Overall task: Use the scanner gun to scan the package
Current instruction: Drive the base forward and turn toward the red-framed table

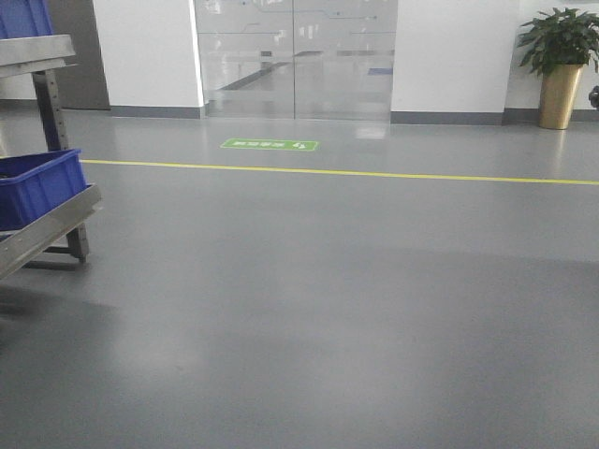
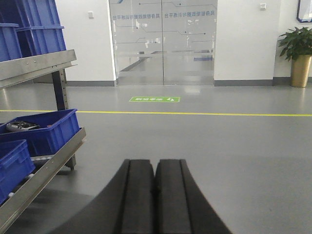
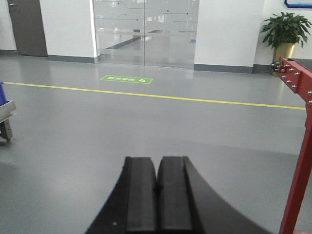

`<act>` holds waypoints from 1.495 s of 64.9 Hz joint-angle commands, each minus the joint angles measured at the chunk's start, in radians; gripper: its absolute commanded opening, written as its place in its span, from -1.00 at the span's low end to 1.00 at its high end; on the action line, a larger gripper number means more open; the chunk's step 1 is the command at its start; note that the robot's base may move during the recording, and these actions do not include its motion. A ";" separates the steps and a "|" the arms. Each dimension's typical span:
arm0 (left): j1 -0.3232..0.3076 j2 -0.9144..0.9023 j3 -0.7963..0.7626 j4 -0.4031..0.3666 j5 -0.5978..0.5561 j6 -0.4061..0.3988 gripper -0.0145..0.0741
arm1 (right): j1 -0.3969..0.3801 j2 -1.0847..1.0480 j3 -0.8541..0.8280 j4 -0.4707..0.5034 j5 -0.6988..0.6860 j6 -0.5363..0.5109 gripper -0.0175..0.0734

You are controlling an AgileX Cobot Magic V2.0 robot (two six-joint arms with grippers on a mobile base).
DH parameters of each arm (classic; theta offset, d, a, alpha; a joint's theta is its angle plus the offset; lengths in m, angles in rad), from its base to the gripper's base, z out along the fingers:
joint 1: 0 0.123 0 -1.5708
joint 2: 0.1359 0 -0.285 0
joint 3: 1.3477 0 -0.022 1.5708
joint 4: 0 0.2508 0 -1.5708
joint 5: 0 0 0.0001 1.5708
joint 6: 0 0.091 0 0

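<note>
At the far left stands one steel rack [image 2: 48, 168] with dull grey rails. Its lower shelf tilts and carries two blue plastic bins, a near one [image 2: 12, 163] and a far one [image 2: 46, 131] that holds something dark we cannot make out. More blue bins [image 2: 39, 24] are stacked on the upper shelf, cut off by the edge so we cannot count them.

Next comes the left gripper [image 2: 155, 163], whose two flat black rubbery pads are pressed together with nothing between them. Beyond it the smooth, glossy grey floor [image 1: 328, 309] bears one thin yellow line [image 2: 195, 113] and one green rectangular sign [image 2: 154, 99]. Behind these are two frosted glass door panels [image 2: 163, 44].

Further along, the right gripper [image 3: 157, 163] also has its two black pads closed and grips nothing. One leafy plant [image 2: 298, 44] grows from a tall golden pot [image 2: 301, 70] by the white wall. At the far right rises one red metal frame [image 3: 296, 75], studded with bolts.

We cannot tell where the package or the scanner gun lies, as neither appears in our three views.
</note>
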 commanded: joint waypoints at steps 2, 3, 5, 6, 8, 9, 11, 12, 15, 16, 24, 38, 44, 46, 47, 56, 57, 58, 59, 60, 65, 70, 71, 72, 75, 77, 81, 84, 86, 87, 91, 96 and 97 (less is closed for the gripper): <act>-0.001 -0.003 -0.004 -0.005 -0.017 -0.004 -0.92 | 0.003 -0.003 -0.001 -0.003 -0.020 0.000 -0.95; -0.001 -0.003 -0.004 -0.005 -0.017 -0.004 -0.92 | 0.003 -0.003 -0.001 -0.003 -0.020 0.000 -0.95; -0.001 -0.003 -0.004 -0.005 -0.017 -0.004 -0.92 | 0.003 -0.003 -0.001 -0.003 -0.020 0.000 -0.95; -0.001 -0.003 -0.004 -0.005 -0.017 -0.004 -0.92 | 0.003 -0.003 -0.001 -0.003 -0.020 0.000 -0.95; -0.001 -0.003 -0.004 -0.005 -0.017 -0.004 -0.92 | 0.003 -0.003 -0.001 -0.003 -0.020 0.000 -0.95; -0.001 -0.003 -0.004 -0.005 -0.017 -0.004 -0.92 | 0.003 -0.003 -0.001 -0.003 -0.020 0.000 -0.95; -0.001 -0.003 -0.004 -0.005 -0.017 -0.004 -0.92 | 0.001 -0.003 -0.001 -0.003 -0.020 0.000 -0.95; -0.001 -0.003 -0.004 -0.005 -0.017 -0.004 -0.92 | 0.001 -0.003 -0.001 -0.003 -0.020 0.000 -0.95; -0.001 -0.003 -0.004 -0.005 -0.017 -0.004 -0.92 | 0.001 -0.003 -0.001 -0.003 -0.020 0.000 -0.95; -0.001 -0.003 -0.004 -0.005 -0.017 -0.004 -0.92 | 0.001 -0.003 -0.001 -0.003 -0.020 0.000 -0.95; -0.001 -0.003 -0.004 -0.005 -0.017 -0.004 -0.92 | 0.001 -0.003 -0.001 -0.003 -0.020 0.000 -0.95; -0.001 -0.003 -0.004 -0.005 -0.017 -0.004 -0.92 | 0.001 -0.003 -0.001 -0.003 -0.020 0.000 -0.95; -0.001 -0.003 -0.004 -0.005 -0.017 -0.004 -0.92 | 0.001 -0.003 -0.001 -0.003 -0.020 0.000 -0.95; -0.001 -0.003 -0.004 -0.005 -0.017 -0.004 -0.92 | 0.001 -0.003 -0.001 -0.003 -0.020 0.000 -0.95; -0.001 -0.003 -0.004 -0.005 -0.017 -0.004 -0.92 | 0.001 -0.003 -0.001 -0.003 -0.020 0.000 -0.95; -0.001 -0.003 -0.004 -0.005 -0.017 -0.004 -0.92 | 0.001 -0.003 -0.001 -0.003 -0.020 0.000 -0.95; -0.001 -0.003 -0.004 -0.005 -0.017 -0.004 -0.92 | 0.001 -0.003 -0.001 -0.003 -0.020 0.000 -0.95; -0.001 -0.003 -0.004 -0.005 -0.017 -0.004 -0.92 | 0.001 -0.003 -0.001 -0.003 -0.020 0.000 -0.95; -0.001 -0.003 -0.004 -0.005 -0.017 -0.004 -0.92 | 0.001 -0.003 -0.001 -0.003 -0.020 0.000 -0.95; -0.001 -0.003 -0.004 -0.005 -0.017 -0.004 -0.92 | 0.001 -0.003 -0.001 -0.003 -0.020 0.000 -0.95; -0.001 -0.003 -0.004 -0.005 -0.017 -0.004 -0.92 | 0.001 -0.003 -0.001 -0.003 -0.020 0.000 -0.95; -0.001 -0.003 -0.004 -0.005 -0.017 -0.004 -0.92 | 0.001 -0.003 -0.001 -0.003 -0.020 0.000 -0.95; -0.001 -0.003 -0.004 -0.005 -0.017 -0.004 -0.92 | 0.001 -0.003 -0.001 -0.003 -0.020 0.000 -0.95; -0.001 -0.003 -0.004 -0.005 -0.017 -0.004 -0.92 | 0.001 -0.003 -0.001 -0.003 -0.020 0.000 -0.95; -0.001 -0.003 -0.004 -0.005 -0.017 -0.004 -0.92 | 0.001 -0.003 -0.001 -0.003 -0.020 0.000 -0.95; -0.001 -0.003 -0.004 -0.005 -0.017 -0.004 -0.92 | 0.001 -0.003 -0.001 -0.003 -0.020 0.000 -0.95; -0.001 -0.003 -0.004 -0.005 -0.017 -0.004 -0.92 | 0.001 -0.003 -0.001 -0.003 -0.020 0.000 -0.95; -0.001 -0.003 -0.004 -0.005 -0.017 -0.004 -0.92 | 0.001 -0.003 -0.001 -0.003 -0.020 0.000 -0.95; -0.001 -0.003 -0.004 -0.005 -0.017 -0.004 -0.92 | 0.001 -0.003 -0.001 -0.003 -0.020 0.000 -0.95; -0.001 -0.003 -0.004 -0.005 -0.017 -0.004 -0.92 | 0.001 -0.003 -0.001 -0.003 -0.020 0.000 -0.95; -0.001 -0.003 -0.004 -0.005 -0.017 -0.004 -0.92 | 0.001 -0.003 -0.001 -0.003 -0.020 0.000 -0.95; -0.001 -0.003 -0.004 -0.005 -0.017 -0.004 -0.92 | 0.001 -0.003 -0.001 -0.003 -0.020 0.000 -0.95; -0.001 -0.003 -0.004 -0.005 -0.017 -0.004 -0.92 | 0.001 -0.003 -0.001 -0.003 -0.020 0.000 -0.95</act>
